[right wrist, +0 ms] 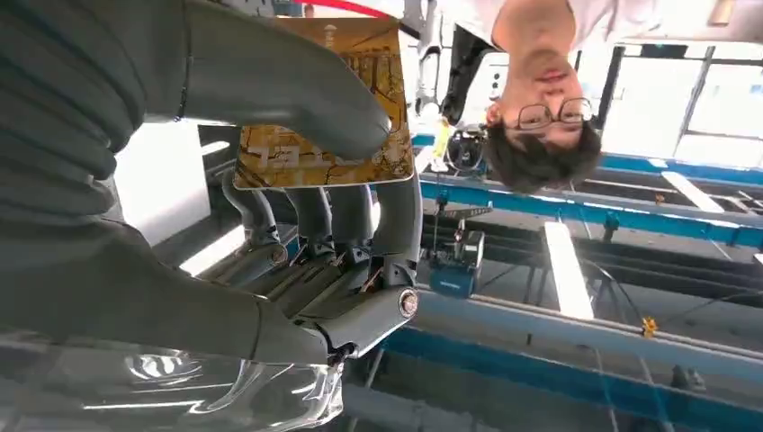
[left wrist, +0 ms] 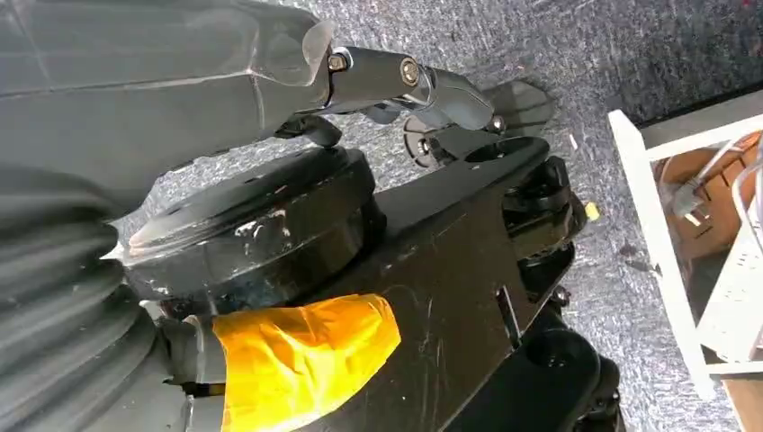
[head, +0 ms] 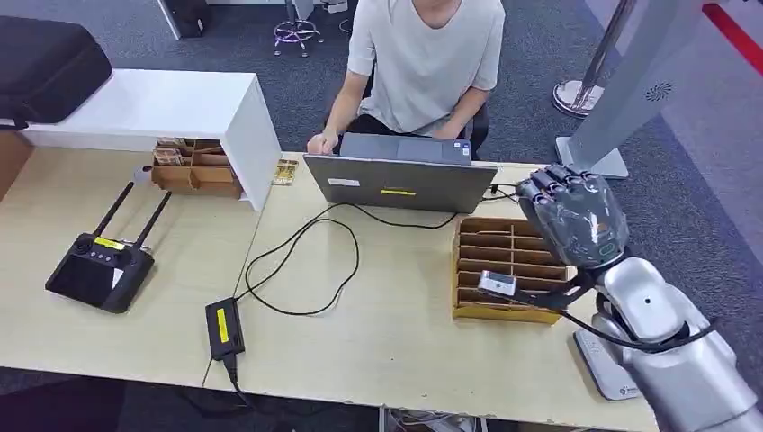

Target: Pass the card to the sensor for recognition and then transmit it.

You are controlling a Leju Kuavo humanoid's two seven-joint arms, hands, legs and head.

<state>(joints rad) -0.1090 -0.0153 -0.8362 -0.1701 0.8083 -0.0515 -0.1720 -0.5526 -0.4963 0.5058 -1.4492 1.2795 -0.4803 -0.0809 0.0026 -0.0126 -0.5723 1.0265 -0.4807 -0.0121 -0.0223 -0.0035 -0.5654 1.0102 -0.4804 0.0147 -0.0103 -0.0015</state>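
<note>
My right hand is raised, back toward me, over the brown cardboard organizer at the table's right. In the right wrist view the hand pinches a gold patterned card between its thick thumb and its dark fingers; in the head view the hand hides the card. A flat white device, possibly the sensor, lies at the table's right edge, partly under my forearm. My left hand hangs beside my body over grey carpet, one finger stretched out with nothing in it.
A person sits behind the open laptop at the far table edge. Black cables and a power brick cross the middle. A controller lies left. A white shelf holds boxes, with another gold card beside it.
</note>
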